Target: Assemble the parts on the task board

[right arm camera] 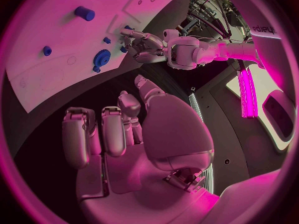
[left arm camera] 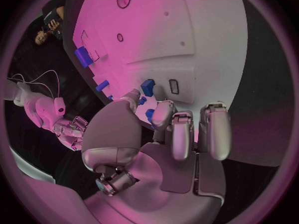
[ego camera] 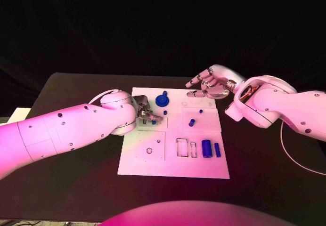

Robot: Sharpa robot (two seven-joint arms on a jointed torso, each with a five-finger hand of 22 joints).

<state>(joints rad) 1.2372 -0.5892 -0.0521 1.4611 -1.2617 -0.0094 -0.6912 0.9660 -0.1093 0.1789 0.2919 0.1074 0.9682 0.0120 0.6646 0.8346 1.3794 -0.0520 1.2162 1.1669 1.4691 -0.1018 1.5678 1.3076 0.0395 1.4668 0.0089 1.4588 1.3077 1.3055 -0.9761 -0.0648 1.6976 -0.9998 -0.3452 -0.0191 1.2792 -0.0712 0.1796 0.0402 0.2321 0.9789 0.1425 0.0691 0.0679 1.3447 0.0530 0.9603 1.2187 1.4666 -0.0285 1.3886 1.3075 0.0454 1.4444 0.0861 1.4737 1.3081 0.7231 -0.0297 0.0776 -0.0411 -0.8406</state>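
Left robot hand (ego camera: pixel 145 113) apparently pinches a part (left arm camera: pixel 149 115) — over task board (ego camera: pixel 146 162).

I can read little. On my torso, seen from my right wrist, stands part of a dark brand word, cut off by the rim of the view and too bent to spell out. The board (ego camera: pixel 170 162) bears no lettering.

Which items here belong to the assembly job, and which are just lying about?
Job:
task board
blue gear
blue cylinder
blue bar
small blue pegs
left hand, fingers over a small blue part
right hand, holding nothing

Lying about:
black table
pale object at the table's left edge
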